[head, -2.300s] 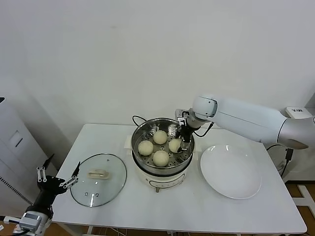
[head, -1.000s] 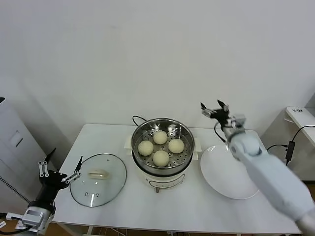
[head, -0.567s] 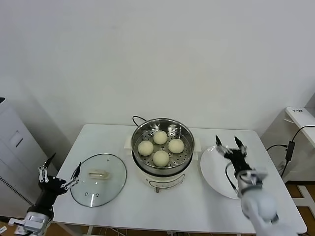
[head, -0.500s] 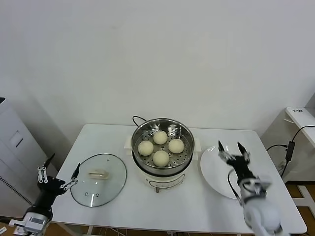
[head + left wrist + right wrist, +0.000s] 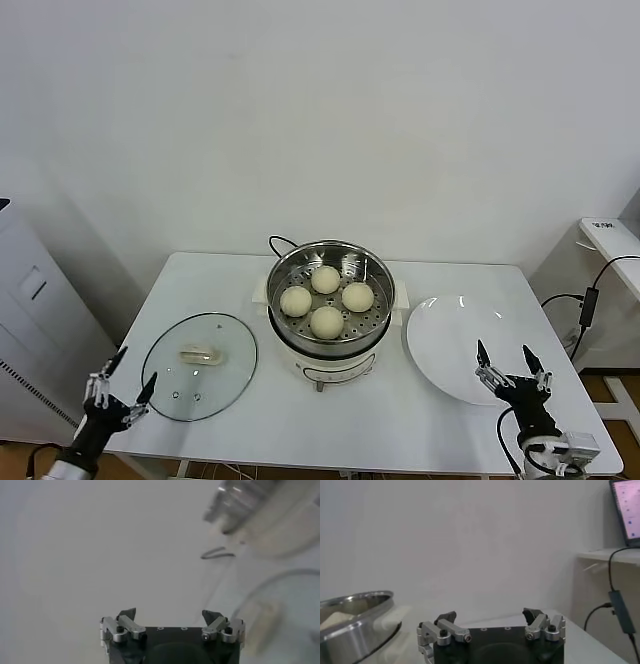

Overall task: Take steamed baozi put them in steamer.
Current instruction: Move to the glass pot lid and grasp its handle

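Observation:
Several cream-white steamed baozi (image 5: 327,322) lie inside the shiny steel steamer (image 5: 283,262), which sits on its white cooker base at the table's middle. My right gripper (image 5: 504,355) is open and empty, low at the front right edge of the table, just in front of the plate. In the right wrist view, that gripper (image 5: 490,615) faces the wall, with the steamer rim (image 5: 355,605) and one baozi (image 5: 335,617) off to one side. My left gripper (image 5: 132,370) is open and empty, low off the table's front left corner by the lid. The left wrist view shows its jaws (image 5: 170,614) wide apart.
A flat glass lid (image 5: 200,365) with a white handle lies to the left of the steamer. A large white plate (image 5: 455,330) lies to its right. A black cord (image 5: 280,243) runs behind the cooker. A grey cabinet (image 5: 25,330) stands at the far left.
My right arm has swung away from the steamer, over the plate to the table's front right edge. The left gripper has sunk lower. Both stayed open.

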